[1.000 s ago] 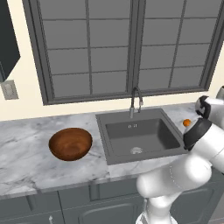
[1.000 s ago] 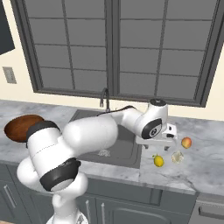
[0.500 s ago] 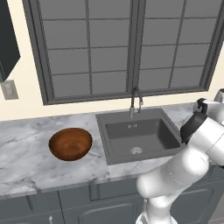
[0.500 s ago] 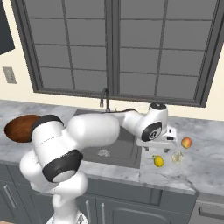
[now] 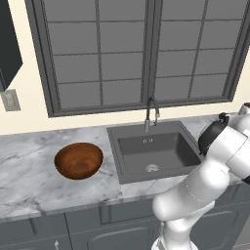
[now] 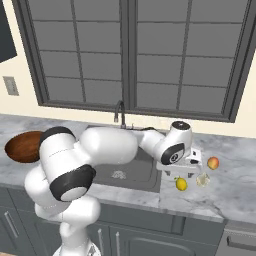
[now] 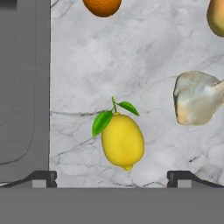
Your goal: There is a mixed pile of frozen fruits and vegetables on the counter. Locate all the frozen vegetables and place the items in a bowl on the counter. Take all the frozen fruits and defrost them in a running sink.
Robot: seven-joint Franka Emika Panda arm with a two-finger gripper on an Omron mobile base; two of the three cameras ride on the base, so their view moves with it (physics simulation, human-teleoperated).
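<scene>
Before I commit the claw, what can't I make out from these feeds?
- Orange piece: hand view, cut by the top edge.
- Orange-red piece: hand view, cut by the right edge.
- Bowl: right base view, partly behind the arm.
- Whitish piece: right base view, too small to identify.

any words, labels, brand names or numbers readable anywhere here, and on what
None can be read in any view.
The glossy brown wooden bowl is plain.
The dark grey recessed sink and its thin curved dark faucet carry no brand mark.
The small yellow lemon-like piece with green leaves, the pale whitish lumpy piece and the grey-and-white veined marble counter bear no sticker or print.
</scene>
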